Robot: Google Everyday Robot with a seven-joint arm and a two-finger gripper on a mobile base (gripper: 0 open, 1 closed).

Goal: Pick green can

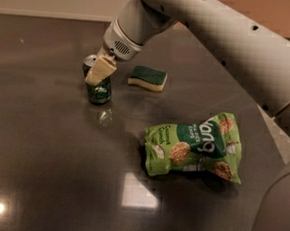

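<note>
The green can [99, 91] stands upright on the dark table [55, 170] at the back left. It is dark green with a mottled pattern, and part of its silver top shows. My gripper [98, 73] comes down from the upper right and sits right at the can's upper half. Its cream pad covers the front of the can's top. The can's base rests on the table.
A green-and-cream sponge [148, 77] lies just right of the can. A light green snack bag [195, 146] lies at the right centre. My white arm [216, 38] spans the upper right. The table's edge runs along the far right.
</note>
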